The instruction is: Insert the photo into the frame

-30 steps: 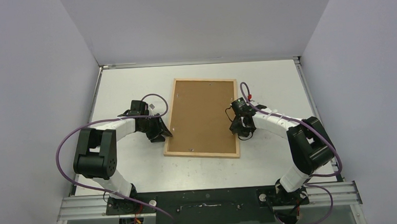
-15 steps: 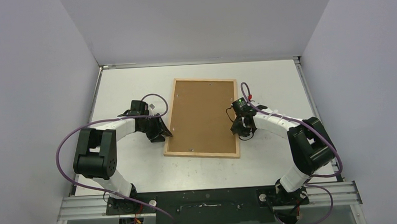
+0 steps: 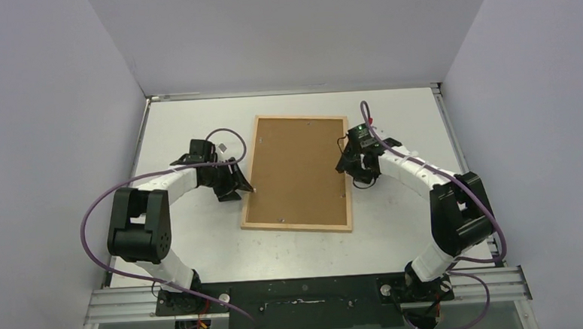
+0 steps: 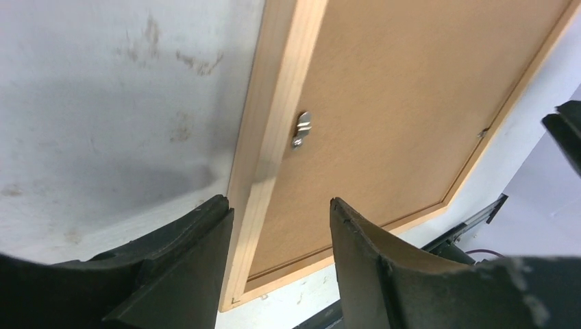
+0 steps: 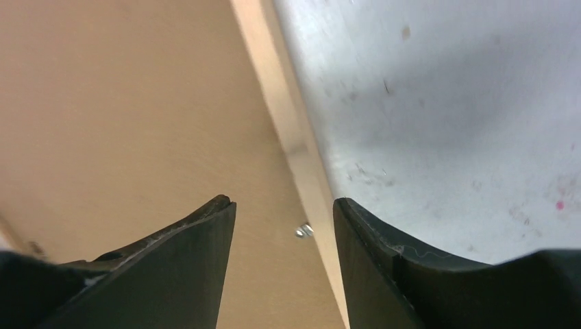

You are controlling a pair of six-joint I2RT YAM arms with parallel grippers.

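Note:
The frame (image 3: 250, 176), thin light wood, lies face down in the middle of the table with the brown backing board (image 3: 296, 172) set in it. The photo is not in view. My left gripper (image 3: 243, 188) is open and empty at the frame's left border (image 4: 274, 116), its jaws (image 4: 276, 202) spread over that border near a small metal clip (image 4: 302, 129). My right gripper (image 3: 343, 166) is open and empty at the frame's right border (image 5: 288, 130), its jaws (image 5: 282, 201) spread over the border and a metal clip (image 5: 304, 231).
The white table (image 3: 194, 237) is walled by grey panels on the left, the back and the right. A black rail (image 3: 303, 296) with both arm bases runs along the near edge. Purple cables loop beside each arm.
My right gripper has moved toward the far side along the frame's right border. My left gripper has shifted slightly away from me at the left border. The frame has not moved.

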